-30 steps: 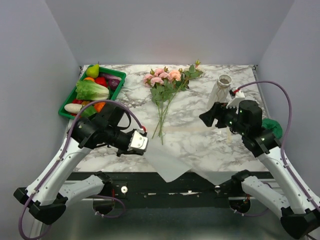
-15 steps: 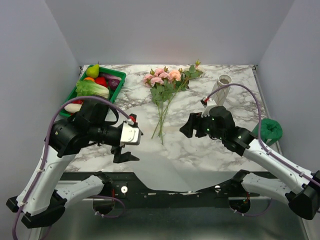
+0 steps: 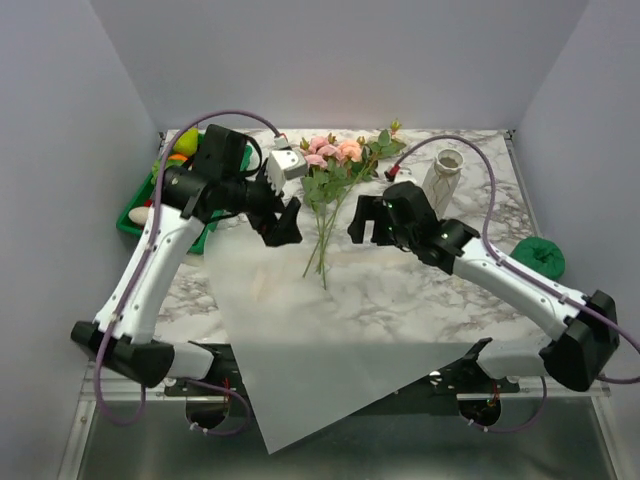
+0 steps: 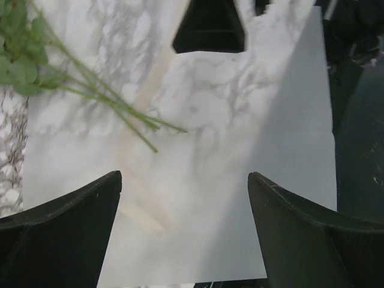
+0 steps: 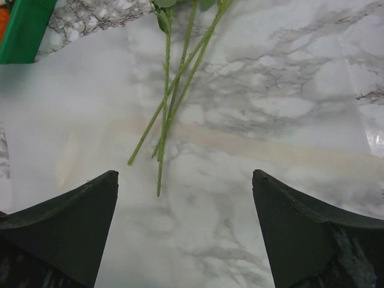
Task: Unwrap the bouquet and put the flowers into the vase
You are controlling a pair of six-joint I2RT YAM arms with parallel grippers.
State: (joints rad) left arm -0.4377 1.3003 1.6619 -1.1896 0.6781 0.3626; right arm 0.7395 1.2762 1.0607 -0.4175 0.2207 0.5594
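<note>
Left arm arched high, left gripper (image 3: 280, 224) angled down just left of the stems, jaws spread, empty. Right arm stretched low toward centre, right gripper (image 3: 363, 222) just right of the stems, jaws wide, empty. Flowers (image 3: 328, 175) lie flat mid-back on the marble table (image 3: 478, 150), stem ends on the unfolded paper sheet (image 3: 300, 350); vase (image 3: 443, 175) upright to their right.

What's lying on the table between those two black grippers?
The flowers' thin green stems, tips on the wrapping paper; the top view shows it.

Green tray (image 3: 127, 217): mostly hidden behind left arm (image 3: 160, 260); flowers (image 5: 166, 90): blooms cut off at 12 o'clock, right wrist view
</note>
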